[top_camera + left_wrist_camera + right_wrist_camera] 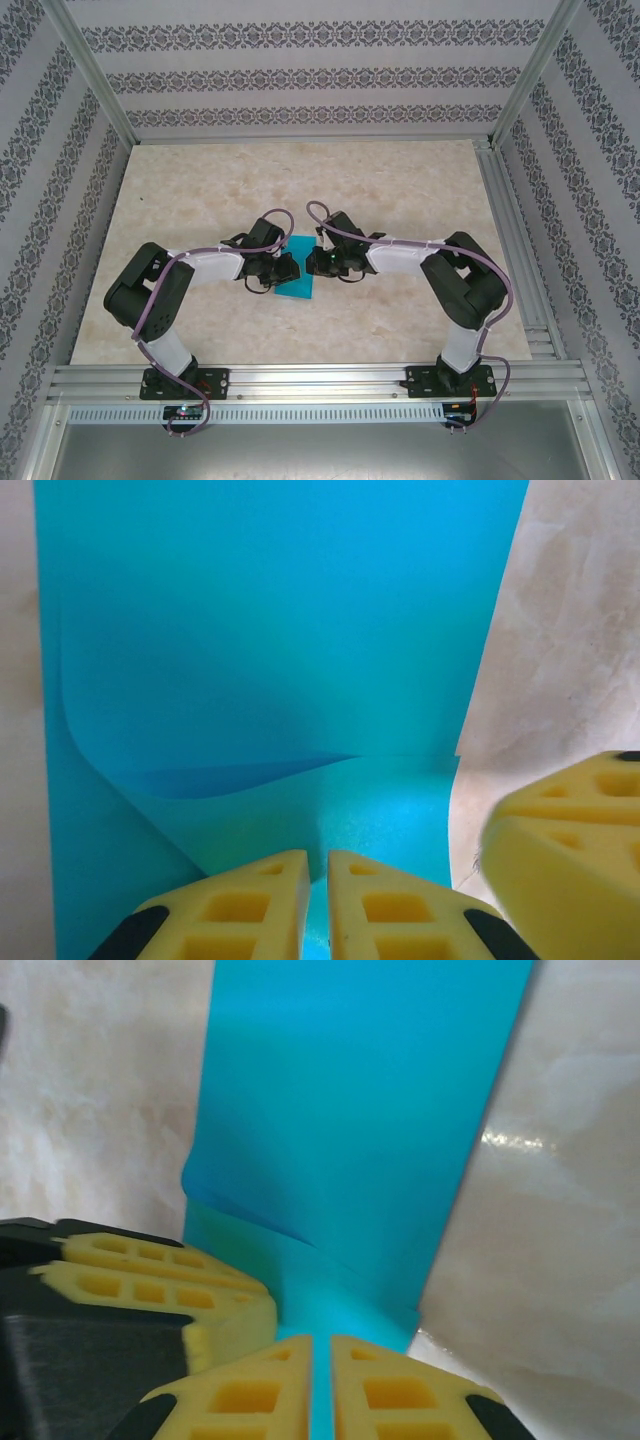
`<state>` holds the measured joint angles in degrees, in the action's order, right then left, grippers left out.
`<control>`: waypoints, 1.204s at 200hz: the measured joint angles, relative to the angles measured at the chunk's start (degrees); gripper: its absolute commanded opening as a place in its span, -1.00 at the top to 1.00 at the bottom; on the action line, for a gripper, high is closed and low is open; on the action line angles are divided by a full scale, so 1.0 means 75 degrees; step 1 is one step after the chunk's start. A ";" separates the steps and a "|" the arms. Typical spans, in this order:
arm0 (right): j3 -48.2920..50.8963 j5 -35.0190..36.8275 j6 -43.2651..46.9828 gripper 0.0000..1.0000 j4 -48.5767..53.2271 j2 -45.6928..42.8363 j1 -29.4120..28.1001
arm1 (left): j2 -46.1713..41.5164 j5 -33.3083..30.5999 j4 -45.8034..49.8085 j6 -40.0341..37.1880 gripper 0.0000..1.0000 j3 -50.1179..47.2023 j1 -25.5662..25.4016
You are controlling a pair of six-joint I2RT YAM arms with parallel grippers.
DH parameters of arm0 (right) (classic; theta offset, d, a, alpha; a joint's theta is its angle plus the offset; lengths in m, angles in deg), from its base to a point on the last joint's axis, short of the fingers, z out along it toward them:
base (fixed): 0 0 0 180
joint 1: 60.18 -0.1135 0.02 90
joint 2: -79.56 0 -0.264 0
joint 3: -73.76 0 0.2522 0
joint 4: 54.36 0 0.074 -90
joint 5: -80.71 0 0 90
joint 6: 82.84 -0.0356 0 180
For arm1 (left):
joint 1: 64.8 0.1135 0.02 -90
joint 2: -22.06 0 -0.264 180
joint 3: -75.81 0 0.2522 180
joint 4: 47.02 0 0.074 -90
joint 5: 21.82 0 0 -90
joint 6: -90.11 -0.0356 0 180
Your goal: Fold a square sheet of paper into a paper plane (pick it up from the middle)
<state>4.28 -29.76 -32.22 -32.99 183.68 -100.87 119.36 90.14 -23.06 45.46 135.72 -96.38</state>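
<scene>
One square sheet of paper (298,285) lies mid-desk (420,200), curling upward. Left end effector (318,865) part open at its edge; right end effector (320,1348) clenched on it. Thin, limp, likely creases easily: hold edges, pinch lightly.

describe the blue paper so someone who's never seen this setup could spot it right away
Start at the pale stone-patterned table, at its middle. There the left gripper and the right gripper meet tip to tip, the right one pinching the sheet of paper, the left one part open at it. It is thin, plain bright turquoise and partly folded over, unlike anything else there.
</scene>
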 measured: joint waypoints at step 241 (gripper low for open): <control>-0.0210 -0.0315 0.0070 0.72 -0.0015 0.0554 -0.0012 | -0.0035 -0.1355 0.0396 -0.0146 0.72 0.0300 -0.0009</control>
<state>2.71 -32.12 -31.70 -33.09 187.83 -100.96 119.09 79.98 -20.09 44.36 137.97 -96.44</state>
